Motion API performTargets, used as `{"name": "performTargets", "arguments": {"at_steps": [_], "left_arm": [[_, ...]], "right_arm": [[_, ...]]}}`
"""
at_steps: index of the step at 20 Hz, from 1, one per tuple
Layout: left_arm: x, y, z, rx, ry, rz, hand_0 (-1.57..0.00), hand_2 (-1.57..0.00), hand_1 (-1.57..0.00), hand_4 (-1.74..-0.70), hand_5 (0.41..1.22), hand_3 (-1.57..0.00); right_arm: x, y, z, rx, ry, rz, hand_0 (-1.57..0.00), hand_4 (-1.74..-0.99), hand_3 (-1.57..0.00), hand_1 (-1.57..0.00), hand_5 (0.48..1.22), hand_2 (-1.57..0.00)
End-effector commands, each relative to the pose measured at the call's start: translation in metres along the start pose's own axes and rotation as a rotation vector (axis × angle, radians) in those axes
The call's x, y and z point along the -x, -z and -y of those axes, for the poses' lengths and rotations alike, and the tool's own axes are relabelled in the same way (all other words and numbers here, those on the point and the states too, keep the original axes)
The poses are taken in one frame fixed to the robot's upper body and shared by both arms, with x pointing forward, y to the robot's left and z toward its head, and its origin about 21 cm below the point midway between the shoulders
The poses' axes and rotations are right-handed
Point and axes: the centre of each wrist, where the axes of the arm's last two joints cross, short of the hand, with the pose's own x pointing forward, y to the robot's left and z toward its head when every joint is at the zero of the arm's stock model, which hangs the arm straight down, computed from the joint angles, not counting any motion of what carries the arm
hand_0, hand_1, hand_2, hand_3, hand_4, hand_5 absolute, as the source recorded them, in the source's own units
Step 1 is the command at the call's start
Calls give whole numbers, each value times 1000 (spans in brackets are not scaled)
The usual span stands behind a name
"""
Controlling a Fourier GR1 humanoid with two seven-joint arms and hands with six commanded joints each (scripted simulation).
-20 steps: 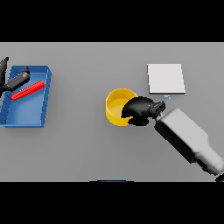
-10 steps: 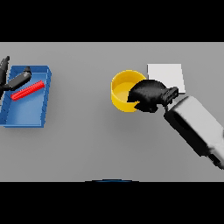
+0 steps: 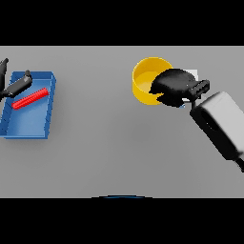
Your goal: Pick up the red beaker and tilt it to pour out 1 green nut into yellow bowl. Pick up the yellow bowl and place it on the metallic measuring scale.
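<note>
My right hand is shut on the right rim of the yellow bowl and holds it off the table, at the upper right of the head view. No green nut can be made out inside the bowl. The metallic scale lies behind the hand, with only a pale sliver showing. At the far left, the red beaker lies on its side in a blue tray. My left hand hovers at the tray's upper left corner, fingers straight, just beside the beaker.
The right forearm slants in from the lower right edge. The blue tray is close to the table's left edge.
The right hand has carried the yellow bowl up and away from me, toward the scale, and now hides most of the scale. The left hand and the beaker have stayed put.
</note>
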Motion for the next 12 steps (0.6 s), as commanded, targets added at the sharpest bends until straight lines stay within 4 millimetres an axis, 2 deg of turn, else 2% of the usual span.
{"name": "performTargets", "arguments": {"at_steps": [1, 6, 7, 12], "left_arm": [[4, -1, -2, -2, 10, -19, 1, 1, 1, -802, 737, 1], [0, -7, 4, 13, 4, -34, 1, 1, 1, -818, 750, 1], [1, -6, 2, 8, 0, -45, 1, 1, 1, -824, 759, 1], [-1, -4, 2, 2, 9, -65, 1, 1, 1, -823, 772, 1]], "right_arm": [[9, -2, 3, 12, 6, -15, -1570, -1719, -1274, -1570, 1221, -1569], [51, -2, 1, 33, 69, -137, -1571, -1720, -1211, -1571, 1221, -1570], [60, -2, -5, 32, 82, -153, -1571, -1720, -1205, -1571, 1221, -1570], [87, 4, -20, 34, 114, -223, -1571, -1721, -1182, -1571, 1221, -1571]]}}
